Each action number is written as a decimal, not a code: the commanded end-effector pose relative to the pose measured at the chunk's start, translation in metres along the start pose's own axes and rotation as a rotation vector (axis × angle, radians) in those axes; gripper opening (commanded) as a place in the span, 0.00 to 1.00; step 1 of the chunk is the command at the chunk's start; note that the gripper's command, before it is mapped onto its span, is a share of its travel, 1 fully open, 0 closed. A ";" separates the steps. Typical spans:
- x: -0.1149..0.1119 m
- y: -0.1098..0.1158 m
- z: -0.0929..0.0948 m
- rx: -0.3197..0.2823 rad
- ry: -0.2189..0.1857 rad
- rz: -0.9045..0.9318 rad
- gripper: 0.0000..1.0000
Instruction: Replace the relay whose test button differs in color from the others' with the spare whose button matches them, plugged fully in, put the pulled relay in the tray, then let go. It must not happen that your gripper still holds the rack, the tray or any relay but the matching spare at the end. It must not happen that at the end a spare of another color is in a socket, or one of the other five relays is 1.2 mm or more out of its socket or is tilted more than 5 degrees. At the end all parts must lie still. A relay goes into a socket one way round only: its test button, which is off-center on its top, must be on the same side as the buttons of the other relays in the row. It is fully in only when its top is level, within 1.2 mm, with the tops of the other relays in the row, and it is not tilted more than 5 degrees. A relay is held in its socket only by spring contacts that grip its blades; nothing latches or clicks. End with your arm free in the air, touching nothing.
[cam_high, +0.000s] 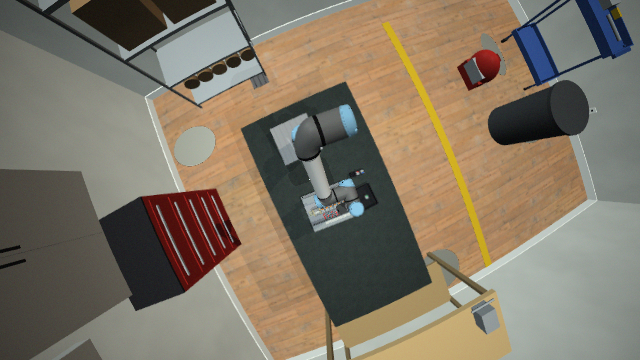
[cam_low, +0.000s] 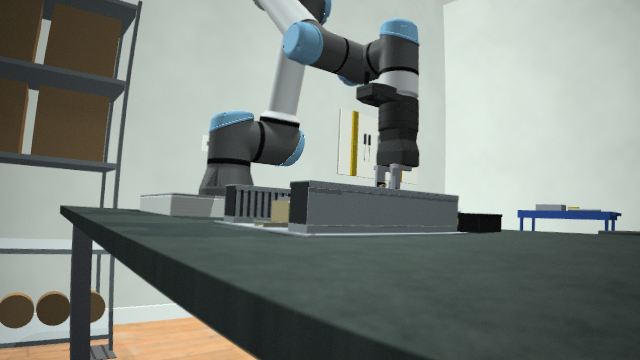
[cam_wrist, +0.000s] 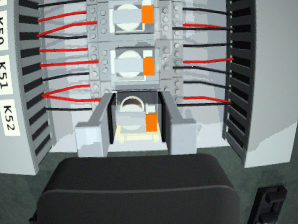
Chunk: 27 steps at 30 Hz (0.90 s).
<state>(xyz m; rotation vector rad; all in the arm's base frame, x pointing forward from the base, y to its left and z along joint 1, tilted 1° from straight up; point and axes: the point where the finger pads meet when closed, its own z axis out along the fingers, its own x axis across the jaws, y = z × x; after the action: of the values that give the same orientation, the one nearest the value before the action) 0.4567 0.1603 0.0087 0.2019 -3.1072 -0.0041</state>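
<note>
My gripper (cam_low: 388, 185) (cam_wrist: 137, 107) is shut on a relay (cam_wrist: 134, 120) with an orange test button, at the K52 end of the row. Its button is on the right in the wrist view, the same side as on the two visible neighbour relays (cam_wrist: 129, 65) (cam_wrist: 129, 17), also orange. A bit of orange shows between the fingers above the duct in the exterior view. The relay's blades and socket are hidden, so its depth cannot be told. The black tray (cam_high: 375, 201) (cam_low: 480, 223) beside the panel holds a small part (cam_high: 366, 196) with a pale green spot.
Slotted wire ducts (cam_wrist: 241, 75) (cam_wrist: 31, 100) (cam_low: 380, 212) stand on both sides of the row, with red and black wires running into them. A small black holder (cam_high: 356, 173) (cam_wrist: 270, 205) lies on the dark table (cam_high: 370, 260) beyond the panel.
</note>
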 end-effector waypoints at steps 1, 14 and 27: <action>-0.001 0.001 -0.001 0.000 -0.003 -0.001 0.00; -0.002 0.002 -0.003 0.000 -0.005 -0.002 0.00; -0.001 0.000 0.001 0.000 -0.005 -0.002 0.00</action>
<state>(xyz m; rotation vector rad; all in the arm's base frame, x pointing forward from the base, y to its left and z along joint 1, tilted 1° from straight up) 0.4586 0.1605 0.0092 0.2033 -3.1136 -0.0046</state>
